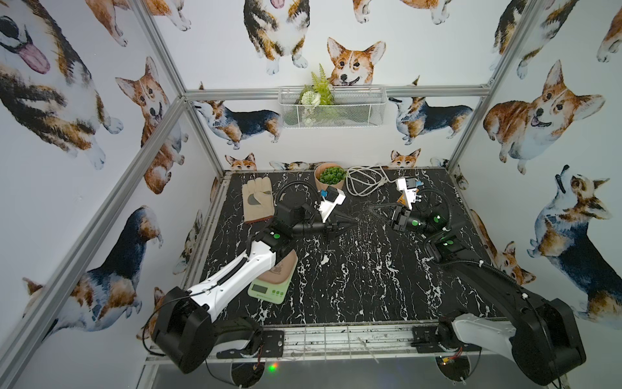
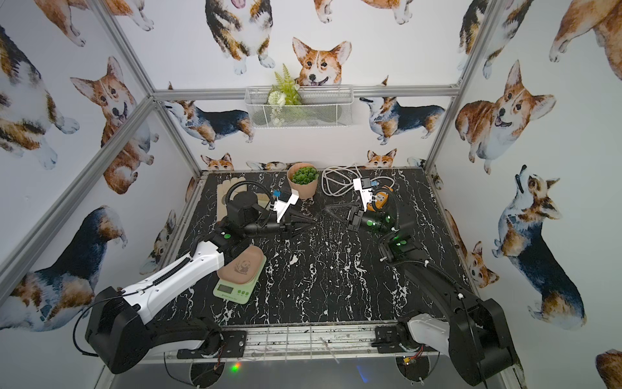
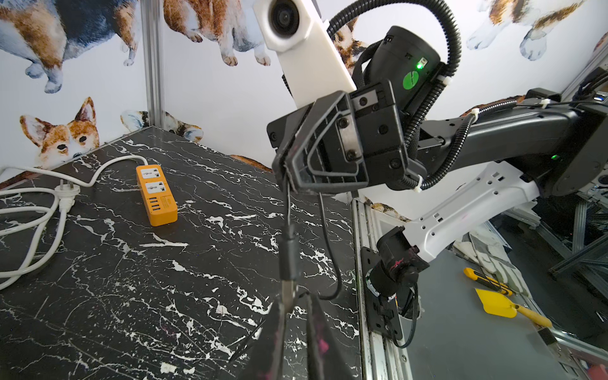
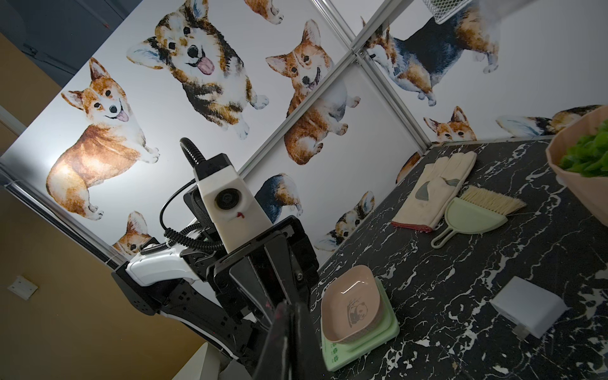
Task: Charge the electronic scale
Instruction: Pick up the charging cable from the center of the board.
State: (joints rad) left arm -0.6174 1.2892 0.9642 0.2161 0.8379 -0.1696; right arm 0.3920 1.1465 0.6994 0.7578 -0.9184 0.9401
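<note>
Your left gripper (image 3: 293,301) is clenched on the metal plug tip of a thin black USB cable (image 3: 289,250), which your right gripper (image 3: 285,172), also clamped, pinches farther along. Pale-green flat electronic scale (image 2: 239,272) with pinkish-tan panda-print tray: well behind the left gripper, beneath that arm's forearm, apart from both grippers.

Pale-green electronic scale (image 2: 232,290) lies flat, panda tray (image 2: 240,267) on top.
</note>
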